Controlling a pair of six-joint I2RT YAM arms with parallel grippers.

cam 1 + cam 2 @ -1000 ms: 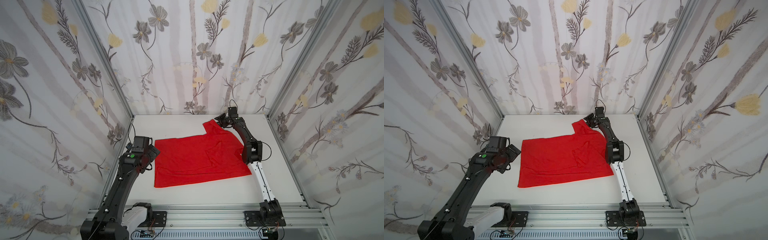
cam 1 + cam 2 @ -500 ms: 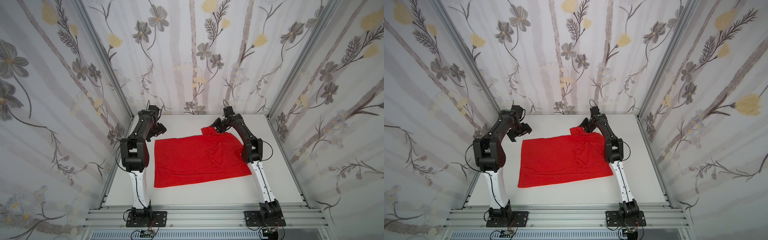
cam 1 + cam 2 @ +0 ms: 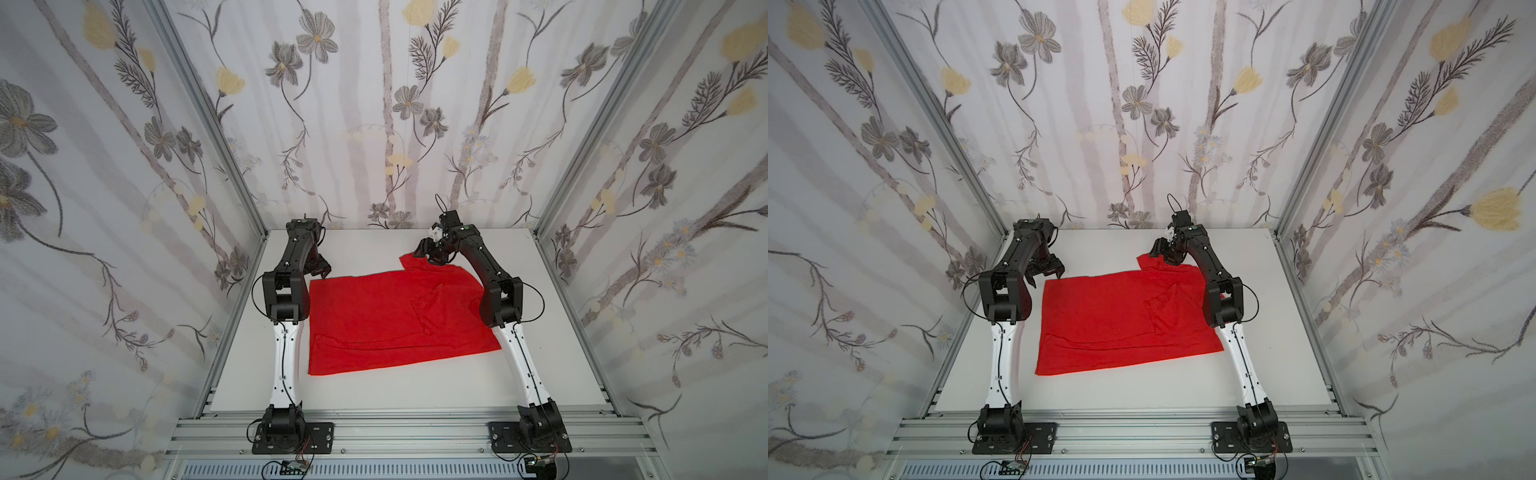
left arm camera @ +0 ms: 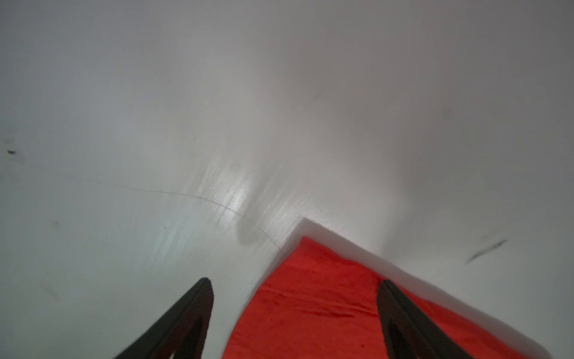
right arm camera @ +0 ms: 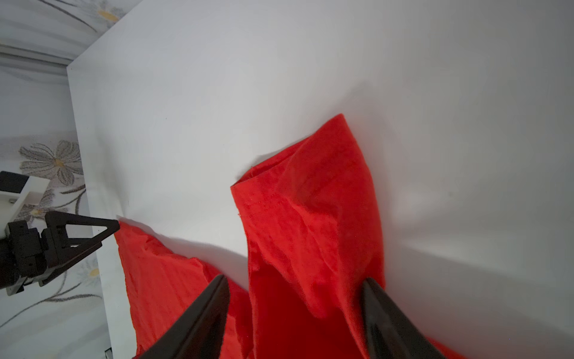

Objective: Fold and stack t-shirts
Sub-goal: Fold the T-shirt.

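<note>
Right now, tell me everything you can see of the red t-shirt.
The plain bright red fabric t-shirt lies spread on the white tabletop, mostly flat, with creases and a rumpled flap in its right half. One hemmed short sleeve points toward the back wall, slightly bunched, between the open jaws of the right tool. The left tool, also open, hangs at the far left corner. No label shows.

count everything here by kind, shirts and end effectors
red t-shirt: 1
end effector: 2 (left end effector, right end effector)
total: 3
</note>
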